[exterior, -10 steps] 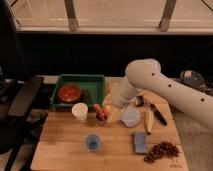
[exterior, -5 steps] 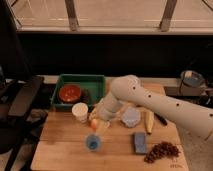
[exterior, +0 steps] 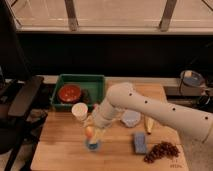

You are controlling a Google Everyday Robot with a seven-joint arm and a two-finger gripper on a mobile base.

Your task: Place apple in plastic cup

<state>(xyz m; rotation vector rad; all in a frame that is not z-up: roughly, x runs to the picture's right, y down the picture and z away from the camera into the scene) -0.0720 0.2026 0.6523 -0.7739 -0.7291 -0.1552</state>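
Wooden tabletop [exterior: 60, 150] carries everything you need to watch, with the white arm [exterior: 165, 112] reaching across it from your right and bending down toward the front left. Behind the arm sits a green bin [exterior: 80, 80] holding a red bowl [exterior: 69, 93], and a white cup [exterior: 79, 111] stands just in front of that bin. To the right lie a blue sponge [exterior: 139, 143] and a dark pile of small brown pieces [exterior: 161, 151].

Your gripper [exterior: 92, 131] hangs low at the arm's end, just right of the white cup, and it is opening to release the apple [exterior: 89, 132], which shows as a small orange-yellow ball at its tip. The plastic cup [exterior: 92, 146] stands directly beneath, its blue rim just below the fruit; whether the two touch you cannot tell.

What matters is that vertical line: the apple sits almost straight above the cup mouth, perhaps a shade to the left. Judging from that, letting go fully should finish the job, provided the fruit clears the rim.
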